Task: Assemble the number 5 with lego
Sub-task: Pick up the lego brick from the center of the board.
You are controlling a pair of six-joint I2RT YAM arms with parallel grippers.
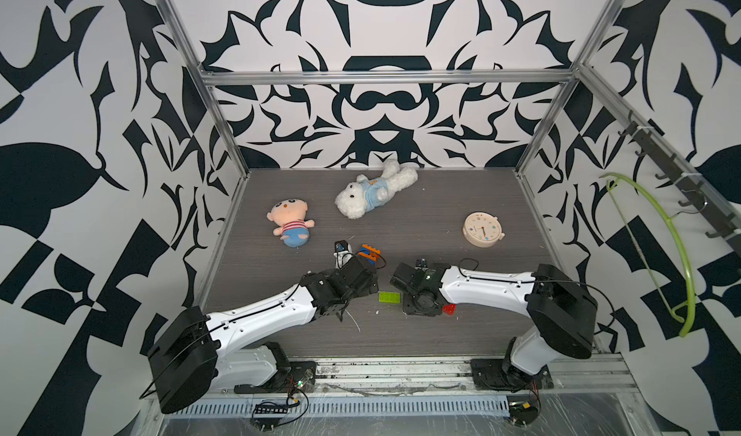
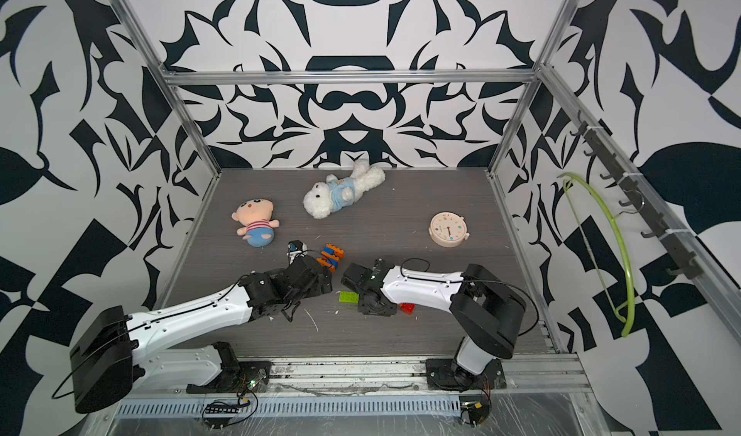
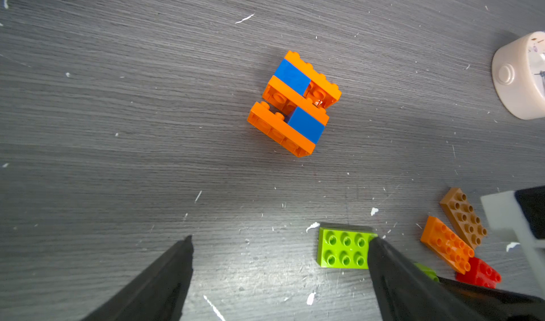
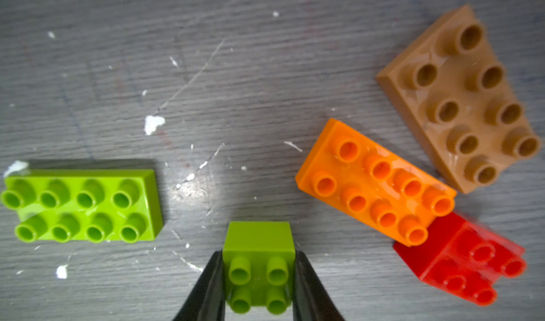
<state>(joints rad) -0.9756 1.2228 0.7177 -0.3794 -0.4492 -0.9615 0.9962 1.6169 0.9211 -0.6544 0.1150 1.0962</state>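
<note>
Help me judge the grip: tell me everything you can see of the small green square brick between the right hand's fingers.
The small green brick is a lime, glossy plastic square with four hollow round studs, two by two, facing the wrist camera. The right hand is shut on it, its black fingers pressing two opposite side walls. It sits apart from the long green brick and the orange brick, touching neither. Whether it rests on the grey table or is lifted, I cannot tell.

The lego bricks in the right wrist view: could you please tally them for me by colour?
Green: 2 (long green brick, small green brick)
Orange: 1 (orange brick)
Brown: 1 (brown brick)
Red: 1 (red brick)
Total: 5
</note>
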